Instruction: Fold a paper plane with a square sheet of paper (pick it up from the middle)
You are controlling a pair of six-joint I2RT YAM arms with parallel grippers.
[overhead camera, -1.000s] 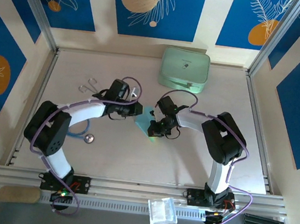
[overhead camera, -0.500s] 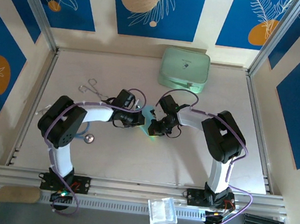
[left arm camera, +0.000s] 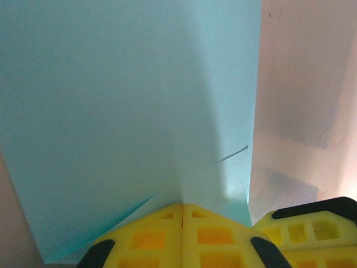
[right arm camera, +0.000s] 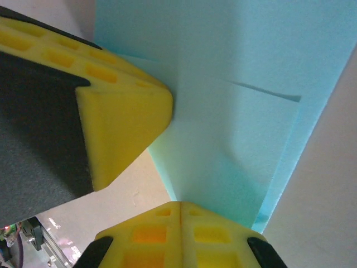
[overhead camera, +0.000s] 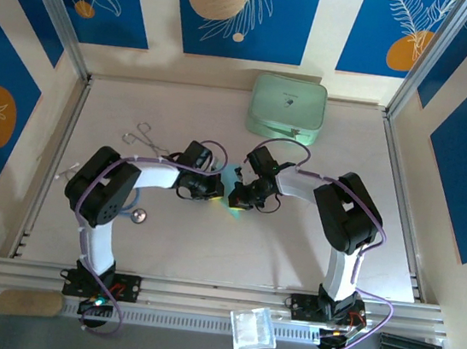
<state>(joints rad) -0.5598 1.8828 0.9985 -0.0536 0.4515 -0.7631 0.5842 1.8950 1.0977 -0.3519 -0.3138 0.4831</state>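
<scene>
Left pincer (left arm camera: 182, 209) now on creased sheet (left arm camera: 111, 111)

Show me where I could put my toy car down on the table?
Bare table lies in front, up to the near rail, and at the back, left of the mint-green case. The middle is crowded: the left end effector and right end effector both pinch the blue paper there.

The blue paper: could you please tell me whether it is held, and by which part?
The left gripper and right gripper each pinch the blue paper at an edge.
</scene>
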